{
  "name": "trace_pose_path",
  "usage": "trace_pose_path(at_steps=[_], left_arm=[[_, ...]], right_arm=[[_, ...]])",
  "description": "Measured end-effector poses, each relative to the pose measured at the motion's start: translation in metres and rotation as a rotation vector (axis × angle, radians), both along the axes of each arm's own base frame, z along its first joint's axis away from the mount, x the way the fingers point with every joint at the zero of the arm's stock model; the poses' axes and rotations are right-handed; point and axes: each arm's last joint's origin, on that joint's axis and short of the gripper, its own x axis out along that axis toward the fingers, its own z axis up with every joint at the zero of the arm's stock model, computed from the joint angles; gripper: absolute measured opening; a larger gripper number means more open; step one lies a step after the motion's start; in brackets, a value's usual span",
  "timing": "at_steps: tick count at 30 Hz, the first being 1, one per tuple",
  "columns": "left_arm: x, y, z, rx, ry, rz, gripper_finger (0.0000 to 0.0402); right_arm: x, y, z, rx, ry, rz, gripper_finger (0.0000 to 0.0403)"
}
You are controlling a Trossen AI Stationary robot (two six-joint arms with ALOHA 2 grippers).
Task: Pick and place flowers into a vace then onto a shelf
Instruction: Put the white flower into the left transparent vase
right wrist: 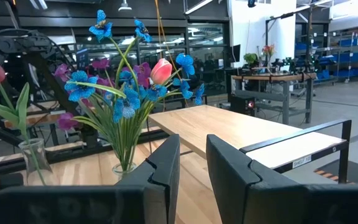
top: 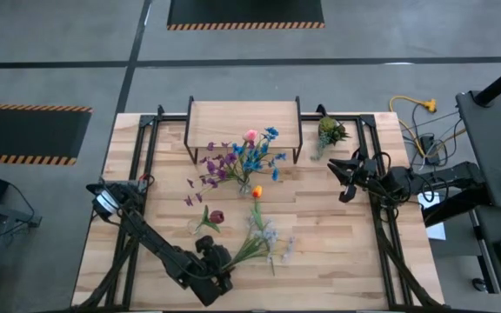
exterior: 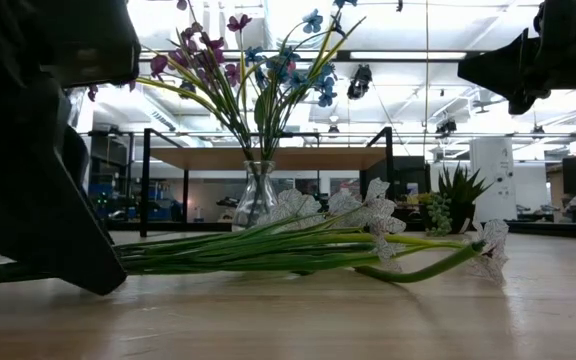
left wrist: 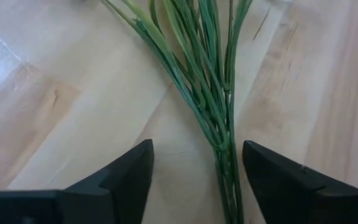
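A bundle of whitish flowers (top: 263, 239) lies flat on the table's near middle, its green stems (left wrist: 219, 118) running toward my left gripper (left wrist: 197, 171). That gripper is open and low over the table, one finger on each side of the stem ends, which touch neither finger. A glass vase (top: 244, 184) in front of the shelf (top: 243, 122) holds blue, purple and pink flowers. An orange flower (top: 257, 193) lies beside it. A dark red flower (top: 216, 217) stands in a second small vase (top: 196, 228). My right gripper (top: 344, 180) waits at the right, slightly open, with nothing in it.
A short leafy sprig (top: 329, 132) stands at the shelf's right end. Black frame rails (top: 150, 156) run along the table's left and right sides. Bare wood lies right of the whitish flowers, toward the near right corner (top: 346, 261).
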Motion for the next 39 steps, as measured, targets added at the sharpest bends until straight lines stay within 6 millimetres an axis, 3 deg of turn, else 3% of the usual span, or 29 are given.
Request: trace_pose_path(at_steps=[15, 20, 29, 39], left_arm=[[0.003, 0.001, 0.004, -0.012, 0.014, -0.032, 0.0011], [0.001, 0.001, 0.018, -0.017, -0.004, -0.071, 0.0009], [-0.006, 0.009, 0.067, 0.058, -0.114, -0.162, 0.0005], [-0.005, 0.010, 0.107, 0.153, -0.299, -0.274, 0.0004]], right_arm=[[0.000, 0.000, 0.000, -0.015, 0.006, -0.003, 0.0072], [0.000, 0.000, 0.000, -0.015, 0.006, -0.002, 0.0072], [0.000, 0.000, 0.000, -0.015, 0.006, -0.003, 0.0072], [0.000, 0.000, 0.000, -0.017, 0.007, -0.003, 0.0072]])
